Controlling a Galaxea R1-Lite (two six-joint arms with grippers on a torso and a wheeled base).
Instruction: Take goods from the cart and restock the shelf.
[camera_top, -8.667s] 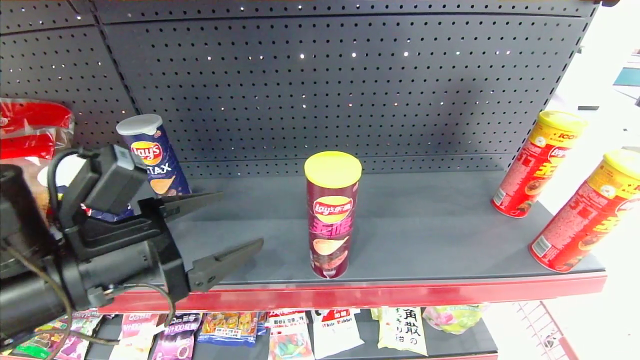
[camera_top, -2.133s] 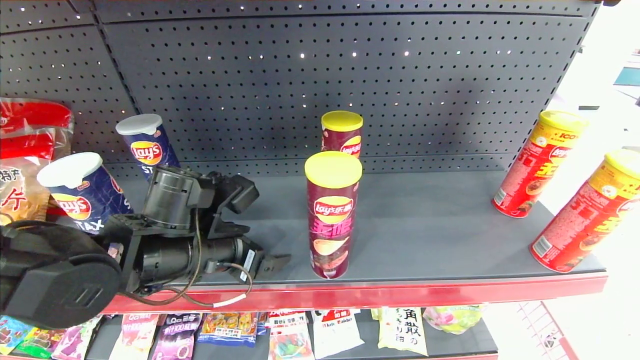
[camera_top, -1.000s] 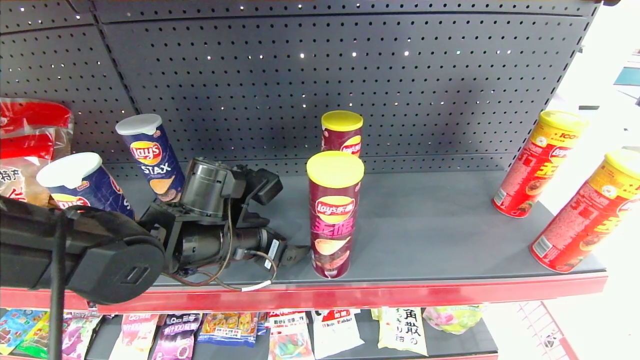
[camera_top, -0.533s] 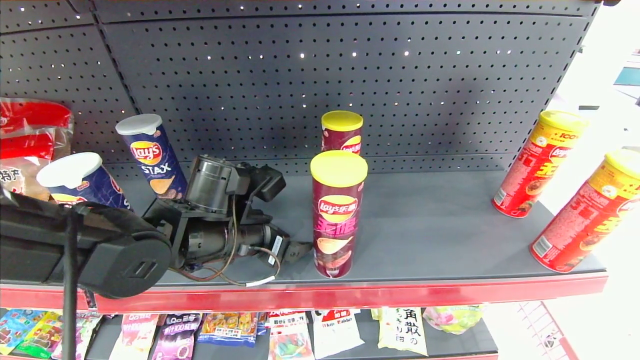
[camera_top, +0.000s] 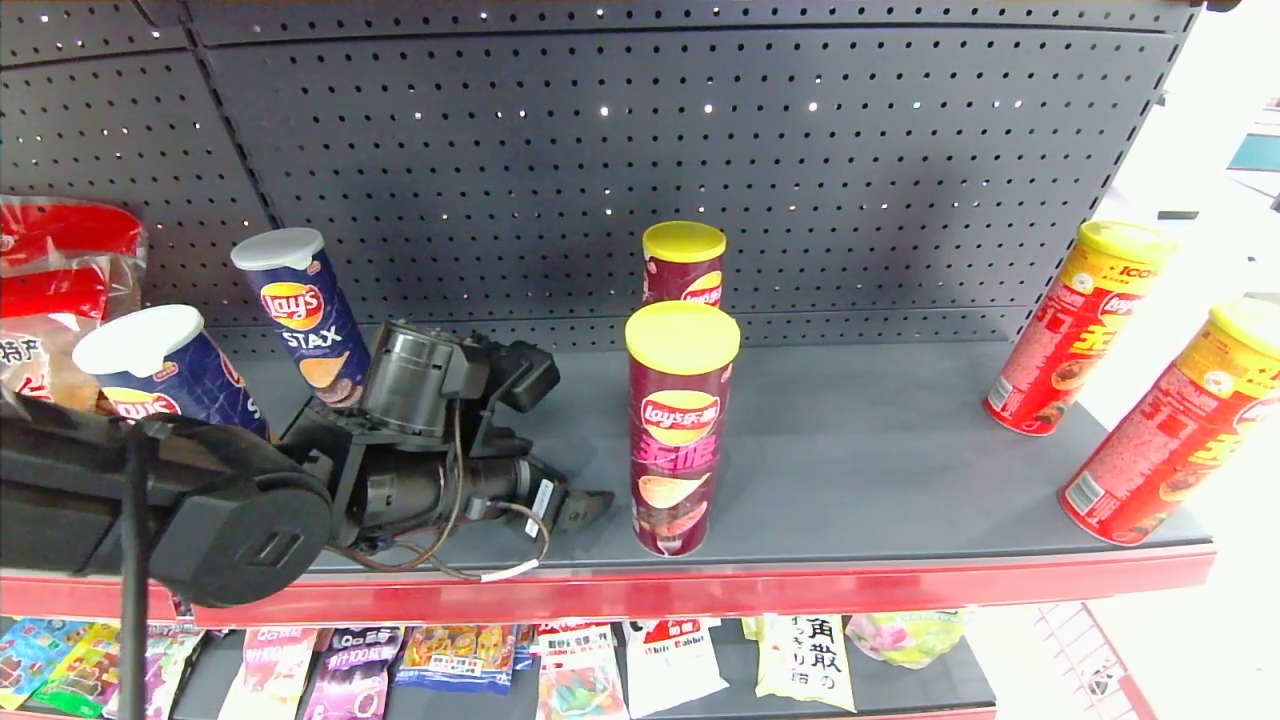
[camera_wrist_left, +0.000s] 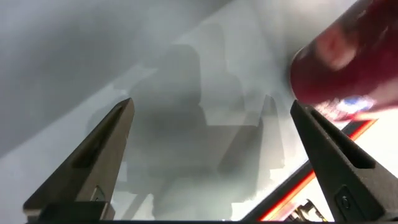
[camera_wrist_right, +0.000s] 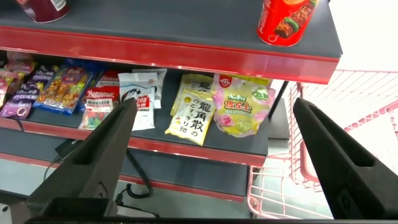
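Stock note, front to back.

- The right gripper (camera_wrist_right: 214, 102) hangs in front of the shelving at about the height of the lower shelf (camera_top: 930, 690). Its fingers are spread wide and it carries nothing.
- The cart (camera_wrist_right: 364, 99) is a pink wire basket, low beside the right end of the shelving.
- On the lower shelf, snack packets (camera_top: 805, 660) lie flat in a row.
- The upper shelf (camera_top: 850, 470) has a grey deck and a red front lip.
- The left gripper (camera_top: 588, 504) lies low over the deck near the front lip, left of centre. The left wrist view shows its fingers parted with nothing between them.
- The front maroon can (camera_top: 680, 430) has a yellow lid and stands upright near the front lip. It is just to the right of the left gripper's tip and outside its fingers.
- The nearer blue can (camera_top: 160, 375) has a white lid and stands at the left.
- The nearer red can (camera_top: 1165, 430) has a yellow lid and stands at the right end.
- The farther red can (camera_top: 1075, 330) stands behind it.
- The farther blue can (camera_top: 300, 305) stands towards the back panel.
- The rear maroon can (camera_top: 684, 262) stands upright, directly behind the front one.
- The pegboard (camera_top: 640, 150) forms the dark backing.
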